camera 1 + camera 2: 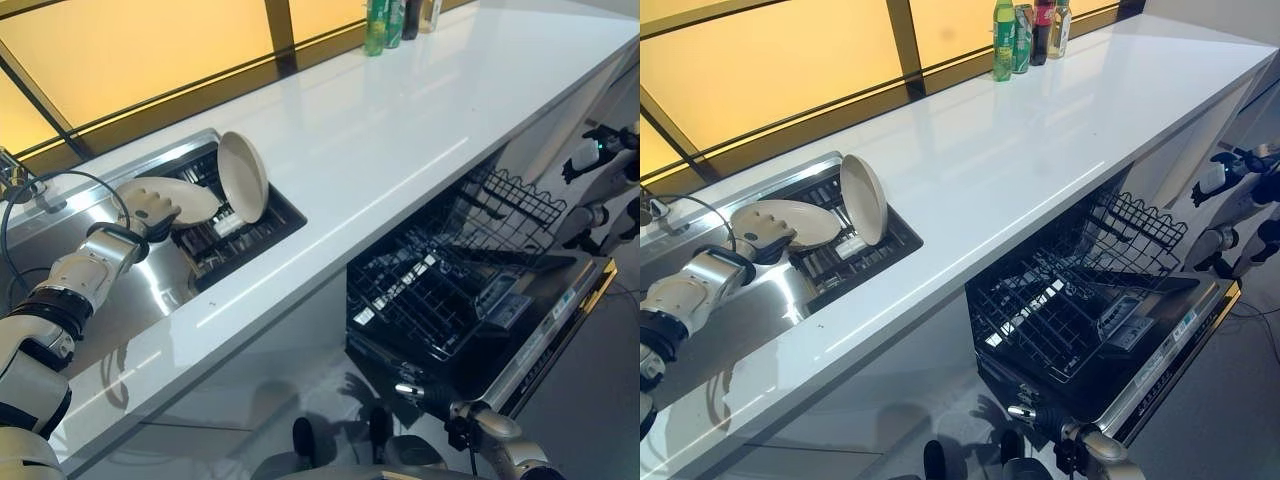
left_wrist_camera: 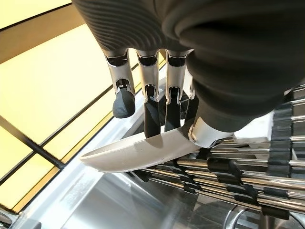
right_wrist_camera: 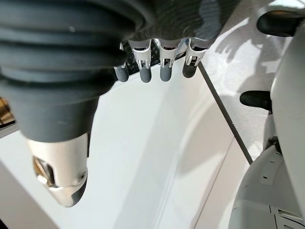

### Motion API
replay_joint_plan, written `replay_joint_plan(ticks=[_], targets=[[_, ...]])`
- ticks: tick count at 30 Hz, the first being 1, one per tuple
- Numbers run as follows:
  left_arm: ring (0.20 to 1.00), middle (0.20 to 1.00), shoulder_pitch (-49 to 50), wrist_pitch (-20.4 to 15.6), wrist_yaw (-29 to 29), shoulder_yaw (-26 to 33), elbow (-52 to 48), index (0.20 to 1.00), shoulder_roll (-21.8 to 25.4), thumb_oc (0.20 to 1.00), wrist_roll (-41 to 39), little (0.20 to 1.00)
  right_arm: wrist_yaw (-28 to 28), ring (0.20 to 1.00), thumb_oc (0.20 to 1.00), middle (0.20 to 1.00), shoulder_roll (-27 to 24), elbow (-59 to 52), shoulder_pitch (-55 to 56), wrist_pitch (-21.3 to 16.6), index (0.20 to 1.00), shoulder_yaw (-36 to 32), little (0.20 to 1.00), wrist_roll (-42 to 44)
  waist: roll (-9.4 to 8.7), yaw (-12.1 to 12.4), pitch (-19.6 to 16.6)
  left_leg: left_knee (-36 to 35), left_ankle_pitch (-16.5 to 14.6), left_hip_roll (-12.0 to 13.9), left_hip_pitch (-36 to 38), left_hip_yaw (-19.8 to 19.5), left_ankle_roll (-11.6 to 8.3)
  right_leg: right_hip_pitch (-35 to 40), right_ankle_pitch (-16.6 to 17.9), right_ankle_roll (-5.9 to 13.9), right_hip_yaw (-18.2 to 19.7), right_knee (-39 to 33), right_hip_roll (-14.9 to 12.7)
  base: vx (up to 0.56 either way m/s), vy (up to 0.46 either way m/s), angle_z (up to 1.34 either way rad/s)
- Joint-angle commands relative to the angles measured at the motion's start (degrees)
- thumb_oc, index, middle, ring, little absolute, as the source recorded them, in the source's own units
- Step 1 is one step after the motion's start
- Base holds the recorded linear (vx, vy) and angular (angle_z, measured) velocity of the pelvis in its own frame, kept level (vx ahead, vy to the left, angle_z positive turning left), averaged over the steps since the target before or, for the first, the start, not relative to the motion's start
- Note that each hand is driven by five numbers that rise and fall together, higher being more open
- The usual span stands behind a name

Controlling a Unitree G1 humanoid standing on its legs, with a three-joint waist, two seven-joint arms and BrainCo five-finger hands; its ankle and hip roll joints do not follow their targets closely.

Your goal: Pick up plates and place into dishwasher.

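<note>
The left hand [image 1: 152, 207] is over the sink [image 1: 150, 300], at the dark rack [image 1: 235, 235] that sits inside it. Its fingers [image 2: 151, 119] lie on top of a flat plate [image 1: 805, 222] and its thumb [image 2: 206, 133] presses at the rim from below, so the plate is pinched between them. This plate rests with its edge on the rack bars. Just beyond the hand, a second plate [image 1: 243, 177] stands upright on its edge in the same rack, close to the first one. The white bench [image 1: 400, 130] runs away from the hand, with some bottles [image 1: 1025, 35] at its far end. Below the bench, well apart from this hand, the dishwasher [image 1: 560, 320] is open and its basket [image 1: 1060, 300] is pulled out, with no plates in it. The right hand [image 3: 157, 67] hangs low beside the dishwasher, fingers loosely straight, holding nothing.
</note>
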Motion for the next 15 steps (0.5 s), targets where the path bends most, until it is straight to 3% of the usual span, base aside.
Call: replay_joint_plan(ticks=[1, 3, 5, 11, 15], targets=[[0.2, 0.2, -5.81, 9.16, 2.24, 4.08, 0.62, 0.2, 3.68, 0.2, -4.69, 0.2, -0.6, 1.0, 1.0, 1.0, -1.42, -9.66, -1.08, -5.99, 1.0, 1.01, 1.0, 4.81, 0.63, 0.75, 0.85, 1.87, -7.91, -2.96, 0.74, -0.99, 0.17, -0.97, -4.9, 6.92, -0.5, 2.06, -4.08, -0.02, -0.052, 0.02], [0.2, 0.2, -4.47, 10.05, 3.67, 5.56, -1.6, 0.2, 4.66, 0.2, -6.31, 0.2, -1.62, 1.0, 1.0, 1.0, -2.12, -13.39, -0.97, -6.83, 1.0, 1.23, 1.0, 6.38, 0.68, 0.97, 0.52, 1.81, -7.95, -2.91, 1.06, -1.17, 0.08, -0.52, -4.94, 6.93, -0.65, 1.92, -4.13, -0.01, -0.052, 0.03], [0.2, 0.2, -1.83, 10.94, 8.72, 8.38, -5.67, 0.2, 5.95, 0.2, -10.14, 0.2, -2.16, 1.0, 1.0, 1.0, -2.79, -18.97, -1.15, -12.48, 1.0, 0.8, 1.0, 8.64, 0.81, 1.67, -0.1, 1.65, -8.01, -2.65, 1.53, -1.37, 0.08, 0.13, -5.12, 6.83, -1.02, 1.82, -4.15, -0.02, -0.063, 0.04], [0.2, 0.2, 6.95, 9.67, 19.72, 18.11, -12.82, 0.2, 5.98, 0.2, -15.48, 0.2, 0.11, 1.0, 1.0, 1.0, -2.56, -30.63, -2.58, -21.88, 1.0, -2.23, 1.0, 9.79, 0.98, 3.1, -2.05, 1.33, -8.49, -2.36, 2.55, -1.94, 0.17, 1.51, -5.83, 6.72, -1.45, 1.39, -4.11, 0.0, -0.043, 0.02], [0.2, 0.2, 12.18, 8.04, 24.07, 24.33, -17.93, 0.2, 4.19, 0.2, -15.52, 0.2, -1.48, 1.0, 1.0, 1.0, -3.41, -38.39, -4.93, -24.27, 1.0, -4.51, 1.0, 8.67, 0.79, 4.19, -2.95, 1.15, -8.83, -2.26, 3.24, -2.48, 0.14, 2.55, -6.31, 6.65, -1.84, 1.11, -4.18, 0.0, -0.05, 0.03]])
